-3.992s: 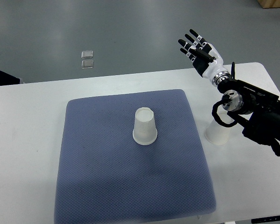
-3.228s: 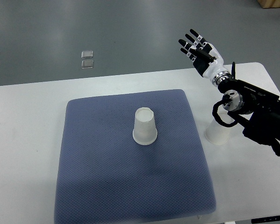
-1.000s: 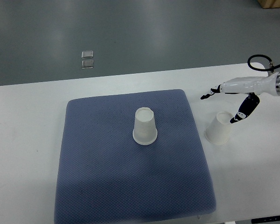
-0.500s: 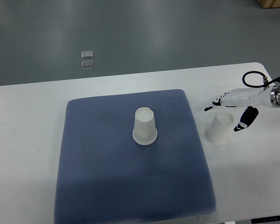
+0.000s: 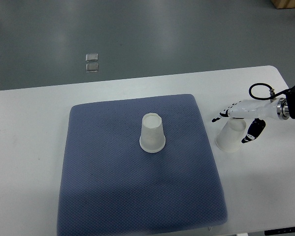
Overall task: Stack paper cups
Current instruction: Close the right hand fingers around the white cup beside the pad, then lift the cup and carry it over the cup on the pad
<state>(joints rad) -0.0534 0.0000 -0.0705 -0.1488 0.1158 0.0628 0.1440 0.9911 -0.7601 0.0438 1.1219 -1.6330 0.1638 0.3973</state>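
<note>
One white paper cup (image 5: 152,132) stands upside down near the middle of the blue mat (image 5: 113,187). A second upturned cup (image 5: 230,135) stands on the white table just off the mat's right edge. My right hand (image 5: 234,124) reaches in from the right edge and hovers at this second cup's top. Its fingers (image 5: 220,115) are spread over the far side and the thumb (image 5: 251,134) sits on the near right side. The hand holds nothing. My left arm is out of view.
The white table (image 5: 29,147) carries the mat. A black cable loop (image 5: 260,91) rises from the right wrist. Two small clear squares (image 5: 92,62) lie on the grey floor beyond the table's far edge.
The right arm swung down from a raised pose above the table's far right, and over the last second the hand has slid left and lower to straddle the right cup's top.
</note>
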